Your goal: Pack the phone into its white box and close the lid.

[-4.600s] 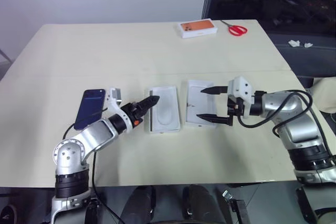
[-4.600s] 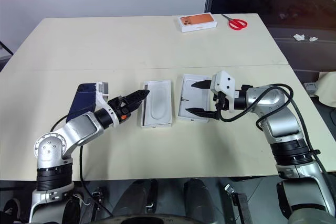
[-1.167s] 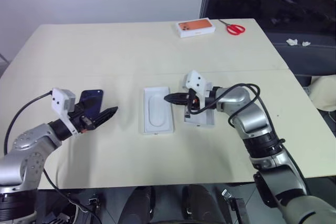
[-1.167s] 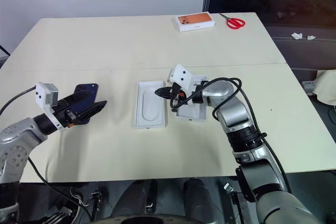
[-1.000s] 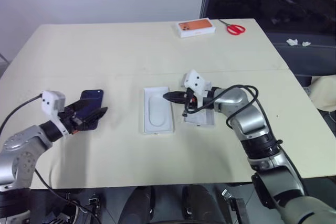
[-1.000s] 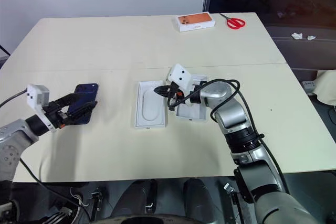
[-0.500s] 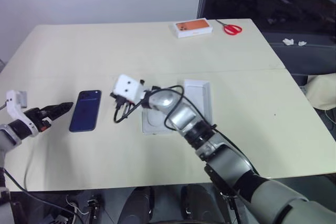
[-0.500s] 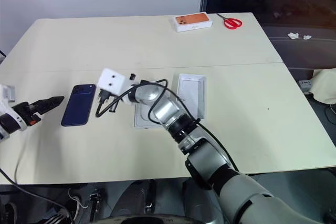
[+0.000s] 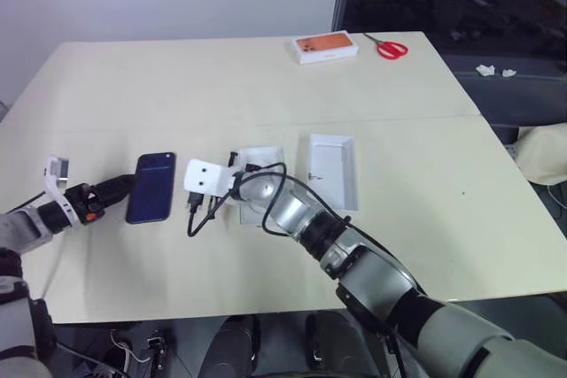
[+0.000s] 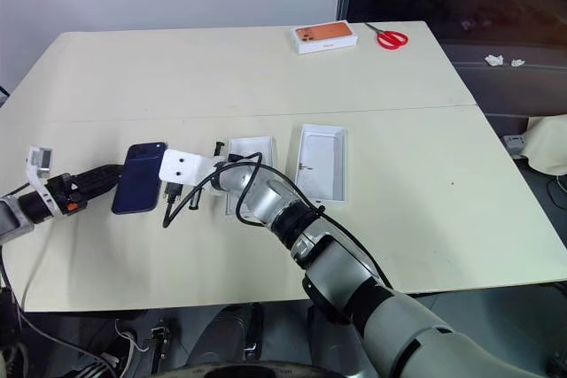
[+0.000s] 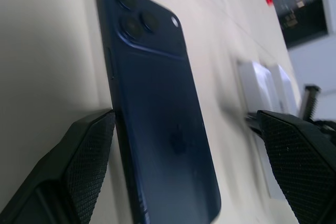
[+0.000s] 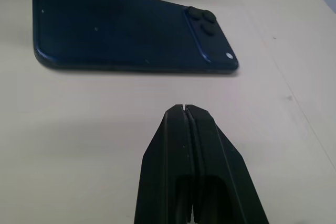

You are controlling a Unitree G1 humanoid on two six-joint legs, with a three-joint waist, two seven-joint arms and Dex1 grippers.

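The phone [image 9: 151, 187] lies flat on the beige table [image 9: 266, 77], back face up, its camera block at the far end, toward the robot's left side of the work area. The left gripper [image 9: 113, 189] sits low at the phone's left long edge with its two fingers spread wide; in the left wrist view one finger [image 11: 84, 156] lies beside that edge at the near end of the phone and the other finger [image 11: 302, 153] stands beyond the opposite edge, so the phone lies between them without a visible grip on it. The right gripper [image 12: 185, 124] has reached across to the phone's right side, its fingers pressed together with nothing between them, tips pointing at the phone's long edge and just short of it. Its white wrist camera housing [image 9: 203, 177] sits just right of the phone. Behind the right forearm lies the white insert with an oval recess [image 9: 259, 161], partly covered by the arm. Immediately to its right is a shallow white tray [image 9: 333, 168], open face up; whether it is the box or the lid cannot be told. At the far edge of the table are a white box with an orange top [image 9: 325, 47] and red-handled scissors [image 9: 390, 47], well apart from the working area.
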